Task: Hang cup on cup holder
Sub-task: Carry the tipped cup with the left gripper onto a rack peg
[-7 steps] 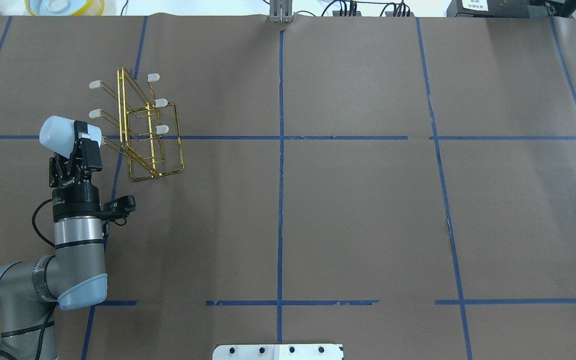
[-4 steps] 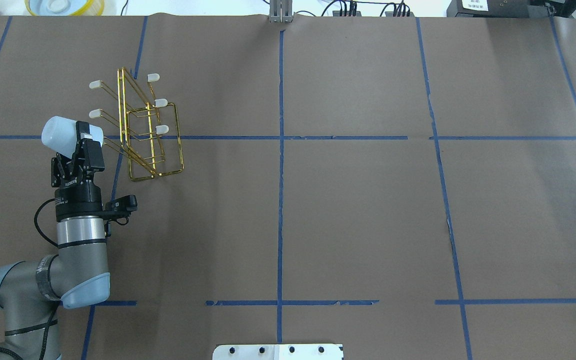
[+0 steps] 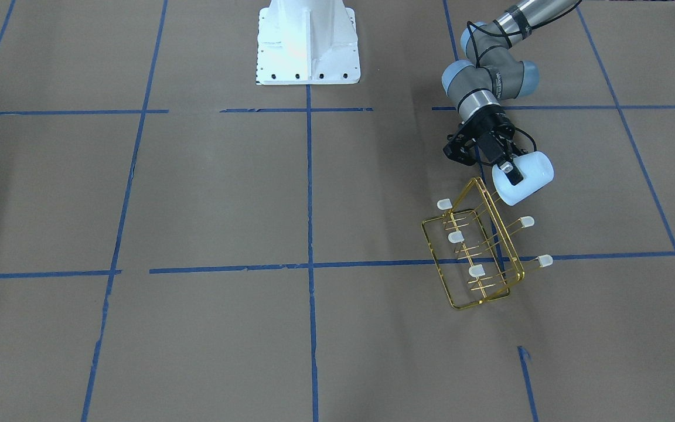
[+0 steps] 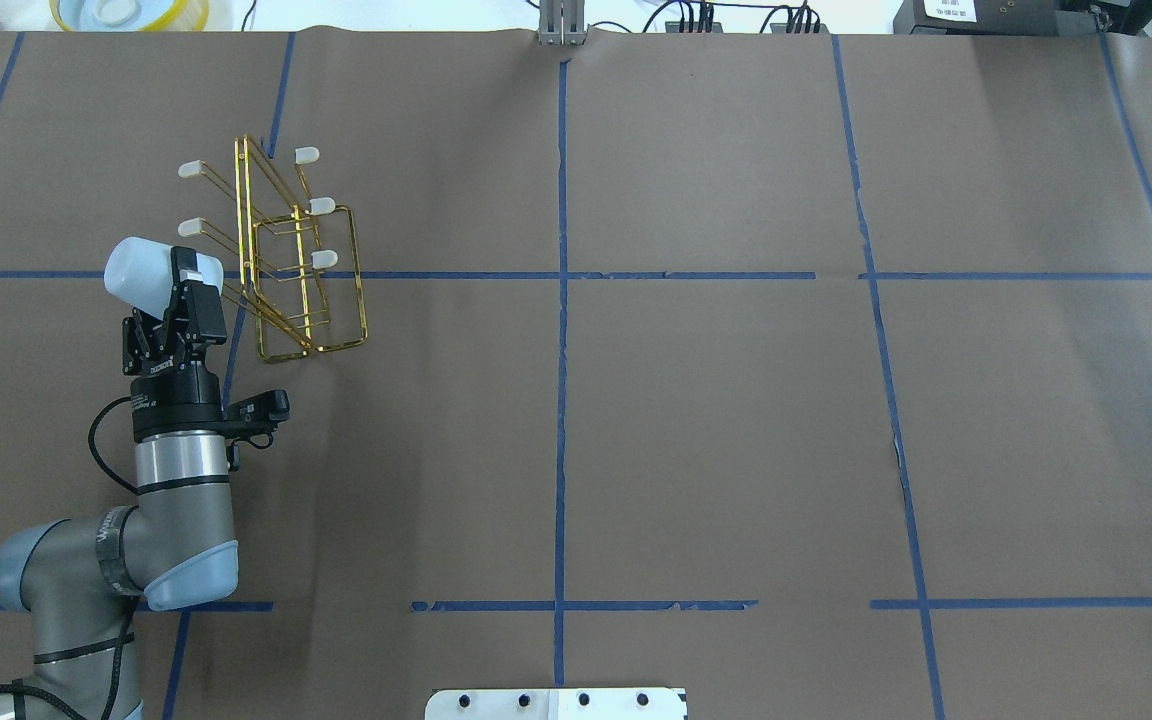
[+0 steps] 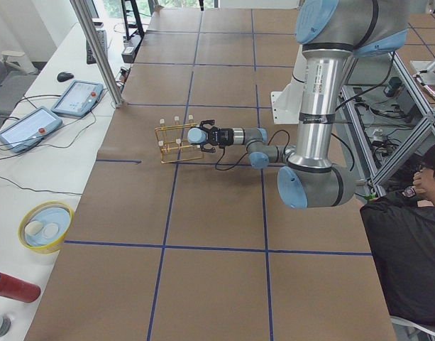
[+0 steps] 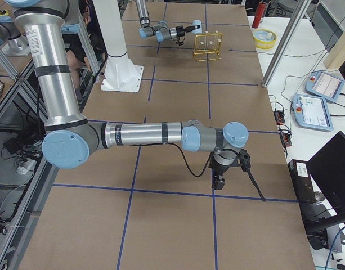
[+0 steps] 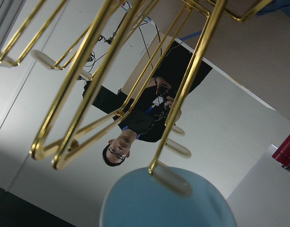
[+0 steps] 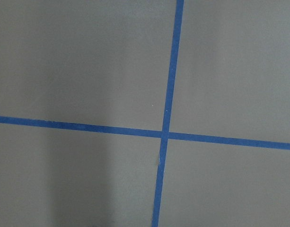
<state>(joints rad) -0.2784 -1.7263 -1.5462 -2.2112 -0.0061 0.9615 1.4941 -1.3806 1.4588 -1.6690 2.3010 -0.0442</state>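
One prong (image 7: 171, 182) of the cup holder (image 4: 304, 280) points at the mouth of the sideways cup (image 4: 136, 268) that our left gripper (image 4: 183, 274) pinches.

Robot lab, tape-gridded table (image 4: 716, 420), teach pendants (image 5: 76, 97)

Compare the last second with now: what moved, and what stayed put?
The left claw, shut on the cup, carried it sideways toward the cup holder, rightward in the overhead view, bringing it closer to the near prongs. Nothing was let go. The cup holder stayed where it was.
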